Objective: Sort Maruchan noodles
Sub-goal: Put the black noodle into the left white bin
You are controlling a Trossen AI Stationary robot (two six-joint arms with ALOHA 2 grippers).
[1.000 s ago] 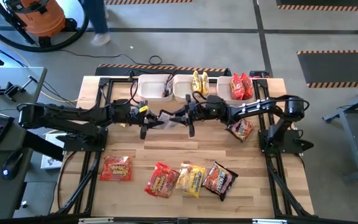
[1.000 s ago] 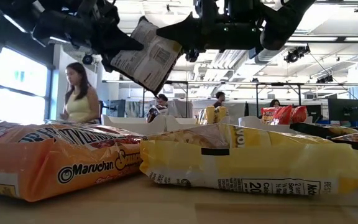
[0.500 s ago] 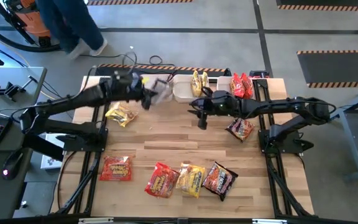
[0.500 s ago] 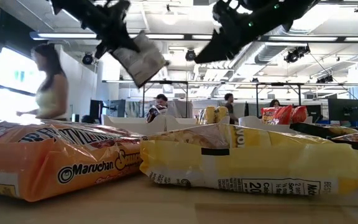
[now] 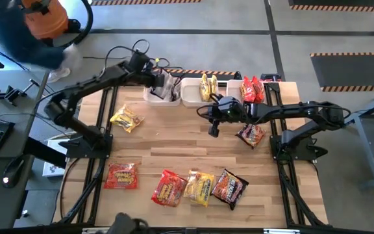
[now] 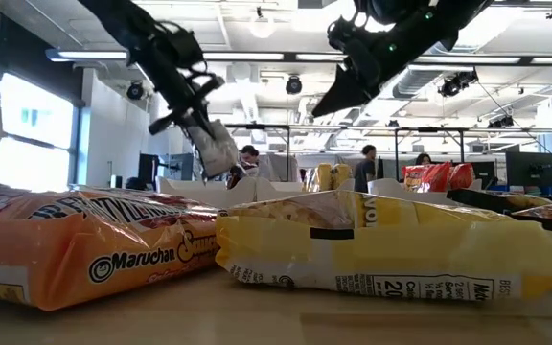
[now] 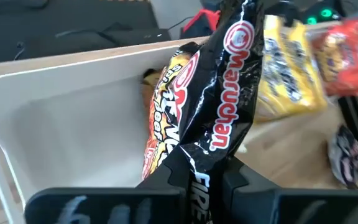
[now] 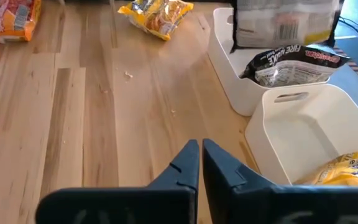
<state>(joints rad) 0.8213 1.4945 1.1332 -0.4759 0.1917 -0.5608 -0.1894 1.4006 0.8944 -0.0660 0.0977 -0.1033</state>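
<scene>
My left gripper (image 5: 157, 79) (image 7: 204, 183) is over the left white bin (image 5: 149, 96) at the far edge, shut on a dark Maruchan packet (image 7: 225, 106) (image 6: 217, 144). Another dark packet (image 8: 291, 62) lies in that bin. My right gripper (image 5: 212, 127) (image 8: 200, 155) hovers shut and holding nothing above the table's middle. The middle bin (image 5: 190, 99) has yellow packets (image 5: 208, 84) and the right bin (image 5: 232, 88) red ones (image 5: 252, 90). Loose packets lie flat on the table: a yellow one (image 5: 126, 119), a dark one (image 5: 250, 134), and a row near the near edge (image 5: 200, 187). My left gripper pinches the dark packet between its two fingers (image 7: 244, 180) at one end edge (image 7: 205, 171). It comes from above, slanting down toward the far edge. The packet hangs clear below the fingers (image 6: 220, 158), over the left bin.
The near row holds an orange packet (image 5: 121, 175), a red one (image 5: 168, 188), a yellow one and a dark one (image 5: 229, 187). Bare wood lies between that row and the bins (image 5: 174, 143). A person moves past the table's far left corner (image 5: 18, 39). Cables lie behind the bins (image 5: 135, 52).
My left gripper has carried the dark packet from above the table's middle toward the far edge and down over the left bin; the packet now hangs lower. My right gripper has drawn back a little toward the right and kept still since. A person has walked leftward past the table.
</scene>
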